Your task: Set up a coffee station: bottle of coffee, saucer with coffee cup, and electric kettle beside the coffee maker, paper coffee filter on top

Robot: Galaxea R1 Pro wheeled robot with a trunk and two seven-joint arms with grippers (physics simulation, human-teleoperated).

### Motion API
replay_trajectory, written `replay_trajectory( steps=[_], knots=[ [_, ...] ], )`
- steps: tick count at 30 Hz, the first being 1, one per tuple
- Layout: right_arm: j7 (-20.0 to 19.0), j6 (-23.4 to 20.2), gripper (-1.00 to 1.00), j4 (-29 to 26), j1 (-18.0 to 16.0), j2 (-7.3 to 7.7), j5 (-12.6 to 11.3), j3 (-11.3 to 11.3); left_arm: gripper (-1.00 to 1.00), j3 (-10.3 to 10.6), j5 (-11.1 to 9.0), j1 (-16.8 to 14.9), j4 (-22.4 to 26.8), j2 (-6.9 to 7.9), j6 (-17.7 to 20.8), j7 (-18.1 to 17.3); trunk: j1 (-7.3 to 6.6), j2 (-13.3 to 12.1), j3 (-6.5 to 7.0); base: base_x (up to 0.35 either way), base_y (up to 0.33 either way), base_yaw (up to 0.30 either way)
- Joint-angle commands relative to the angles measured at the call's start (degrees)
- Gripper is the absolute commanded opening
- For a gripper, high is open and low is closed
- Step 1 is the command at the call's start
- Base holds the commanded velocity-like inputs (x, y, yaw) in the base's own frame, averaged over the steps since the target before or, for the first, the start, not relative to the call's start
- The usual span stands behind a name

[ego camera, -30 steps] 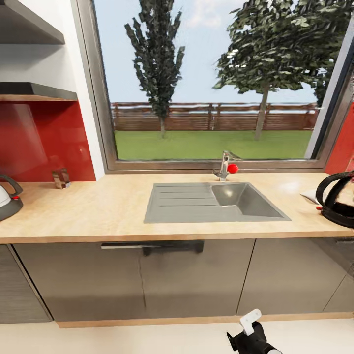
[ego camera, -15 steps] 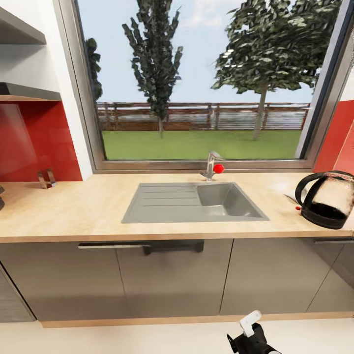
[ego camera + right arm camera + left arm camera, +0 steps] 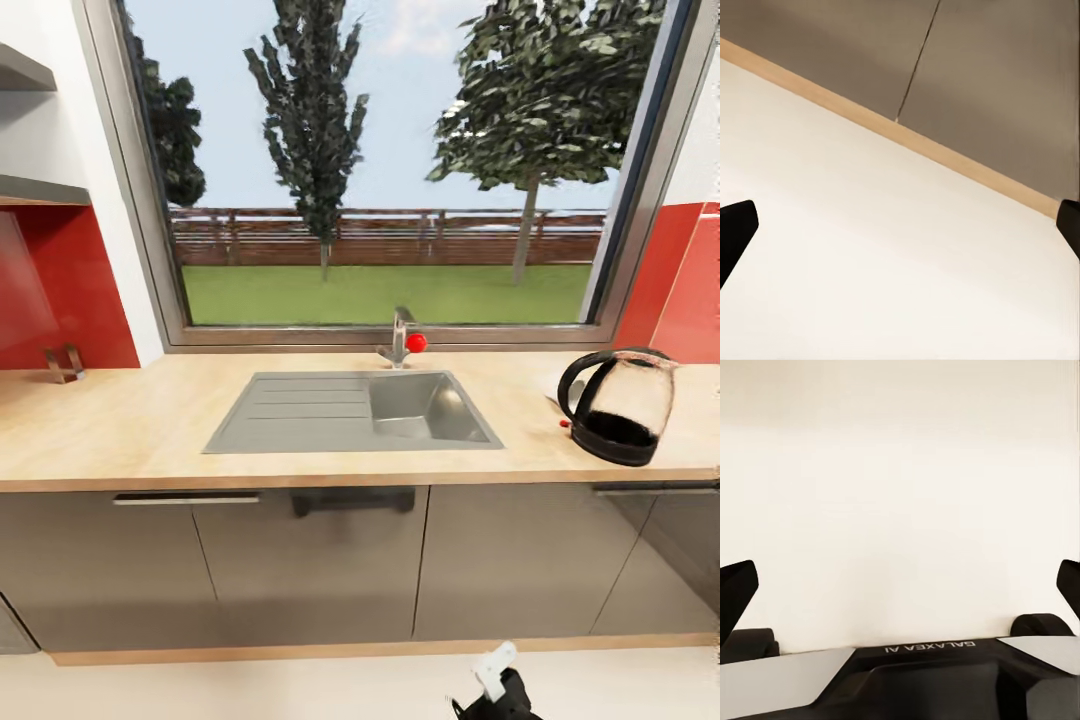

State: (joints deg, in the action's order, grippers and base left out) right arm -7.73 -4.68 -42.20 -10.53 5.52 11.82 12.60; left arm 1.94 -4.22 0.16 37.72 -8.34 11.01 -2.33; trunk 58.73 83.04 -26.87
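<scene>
Head view shows the rounded clear glass electric kettle (image 3: 617, 407) with black loop handle standing on the long light wood-grain table (image 3: 120, 430), right of the grey sink (image 3: 355, 412), with something small and white just behind it that I cannot identify. No coffee maker stands beside it here, so the station looks barely begun. Both wrist views show fingers spread wide apart over pale floor (image 3: 855, 247), gripping nothing.
</scene>
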Motion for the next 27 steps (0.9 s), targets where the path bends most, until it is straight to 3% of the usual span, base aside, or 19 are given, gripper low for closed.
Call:
replay_trajectory(
  steps=[1,6,27],
  knots=[
    [-0.1,0.18,1.0,0.58,-0.02,0.14,0.59,0.05,1.0,0.0,-0.44,0.02,0.17,-0.01,0.37,-0.05,0.0,0.03,-0.06,0.015,-0.309,0.0],
    [0.56,1.87,1.0,2.04,-0.02,0.29,0.64,-0.1,1.0,0.0,-0.47,0.02,0.17,0.07,0.33,-0.05,0.0,0.03,-0.06,0.136,-0.298,0.0],
    [0.63,1.95,1.0,2.4,-0.02,0.25,0.66,0.19,1.0,0.08,-0.35,0.02,0.17,-0.01,0.33,-0.05,0.0,0.03,-0.06,0.17,-0.282,0.0]
  ],
)
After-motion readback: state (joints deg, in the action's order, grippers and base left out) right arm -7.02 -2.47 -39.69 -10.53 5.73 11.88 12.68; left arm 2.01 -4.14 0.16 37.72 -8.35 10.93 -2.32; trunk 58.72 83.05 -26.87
